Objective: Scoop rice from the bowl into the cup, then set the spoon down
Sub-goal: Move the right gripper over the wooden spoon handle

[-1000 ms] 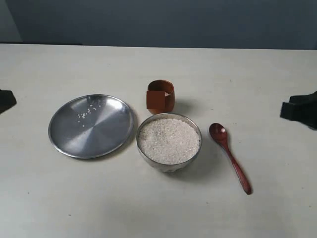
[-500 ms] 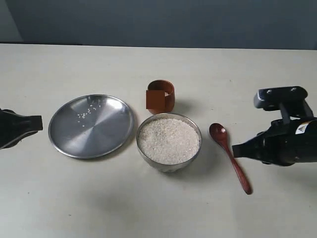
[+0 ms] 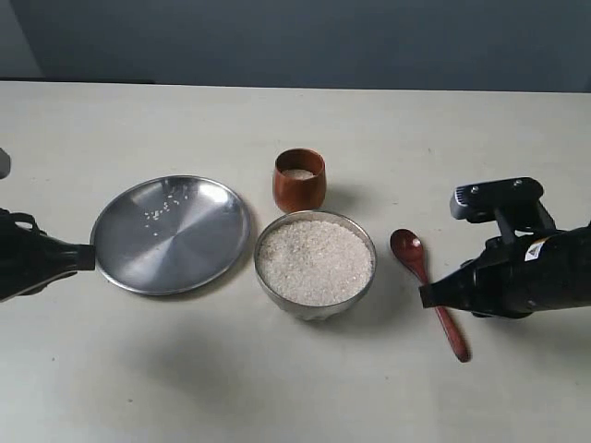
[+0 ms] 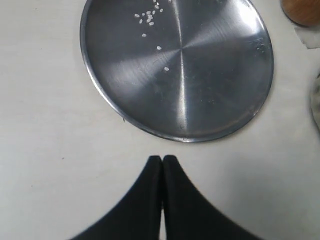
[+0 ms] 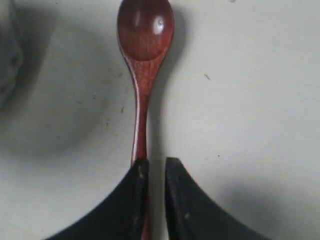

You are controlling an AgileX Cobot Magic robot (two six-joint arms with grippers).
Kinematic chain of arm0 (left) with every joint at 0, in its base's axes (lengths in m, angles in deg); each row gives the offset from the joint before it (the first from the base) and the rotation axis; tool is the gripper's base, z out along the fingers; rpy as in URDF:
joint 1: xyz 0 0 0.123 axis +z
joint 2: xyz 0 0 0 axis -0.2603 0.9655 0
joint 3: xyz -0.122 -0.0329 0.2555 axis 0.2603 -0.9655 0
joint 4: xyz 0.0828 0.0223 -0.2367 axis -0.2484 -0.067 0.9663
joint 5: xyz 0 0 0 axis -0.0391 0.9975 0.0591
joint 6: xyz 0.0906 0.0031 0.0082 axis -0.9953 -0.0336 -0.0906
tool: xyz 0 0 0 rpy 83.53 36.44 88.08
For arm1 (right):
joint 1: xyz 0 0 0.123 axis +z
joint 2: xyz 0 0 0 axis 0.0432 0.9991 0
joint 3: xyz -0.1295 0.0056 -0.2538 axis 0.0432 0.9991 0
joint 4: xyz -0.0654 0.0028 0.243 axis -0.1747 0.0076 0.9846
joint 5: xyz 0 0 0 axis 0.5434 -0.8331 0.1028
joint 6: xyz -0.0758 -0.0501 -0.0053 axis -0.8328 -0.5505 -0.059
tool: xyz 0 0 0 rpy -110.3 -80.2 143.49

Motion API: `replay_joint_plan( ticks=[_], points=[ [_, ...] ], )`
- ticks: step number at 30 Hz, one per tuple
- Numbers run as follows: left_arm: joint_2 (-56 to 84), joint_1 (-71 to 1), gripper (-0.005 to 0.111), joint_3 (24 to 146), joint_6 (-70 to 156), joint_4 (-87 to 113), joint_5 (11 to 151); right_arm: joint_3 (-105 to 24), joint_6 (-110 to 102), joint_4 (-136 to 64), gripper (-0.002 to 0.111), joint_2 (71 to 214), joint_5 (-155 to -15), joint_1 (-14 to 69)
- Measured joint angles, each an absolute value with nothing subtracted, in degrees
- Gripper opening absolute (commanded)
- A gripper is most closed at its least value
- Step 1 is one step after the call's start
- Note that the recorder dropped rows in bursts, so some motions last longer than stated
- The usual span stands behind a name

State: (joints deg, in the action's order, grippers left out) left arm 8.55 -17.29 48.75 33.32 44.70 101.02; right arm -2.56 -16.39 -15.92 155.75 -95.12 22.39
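The steel bowl (image 3: pixel 259 263) stands at the table's middle, filled with white rice (image 3: pixel 314 261). Just behind it is the reddish-brown cup (image 3: pixel 299 189), with a little rice inside. The wooden spoon (image 3: pixel 407 247) lies flat to the right of the bowl, head toward the back. My right gripper (image 3: pixel 427 296) hovers over the spoon's handle (image 5: pixel 141 110), its jaws a narrow gap apart (image 5: pixel 156 162), with the handle running under one finger. My left gripper (image 3: pixel 88 257) is shut and empty (image 4: pixel 162 159), just off the plate's rim.
A flat steel plate (image 3: pixel 185 249) with a few stray grains lies left of the bowl, and fills much of the left wrist view (image 4: pixel 200 90). The bowl's edge (image 5: pixel 7 50) shows beside the spoon in the right wrist view.
Both arms have come in from the table's sides. The right gripper now sits over the spoon's handle. The left gripper has reached the plate's edge.
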Motion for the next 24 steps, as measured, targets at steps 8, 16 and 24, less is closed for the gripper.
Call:
replay_joint_plan(
  ticks=[8,16,24],
  points=[
    [8.55,-17.29,0.000,48.84,33.23,44.70,100.90,-2.56,-16.39,-15.80,0.029,155.75,-95.35,22.46],
    [8.55,-17.29,0.000,48.84,33.23,44.70,100.90,1.18,-16.39,-15.33,0.028,155.75,-90.07,27.23],
    [8.55,-17.29,0.000,48.84,33.23,44.70,100.90,8.90,-15.78,-6.74,0.028,155.75,-73.61,36.10]
  ],
)
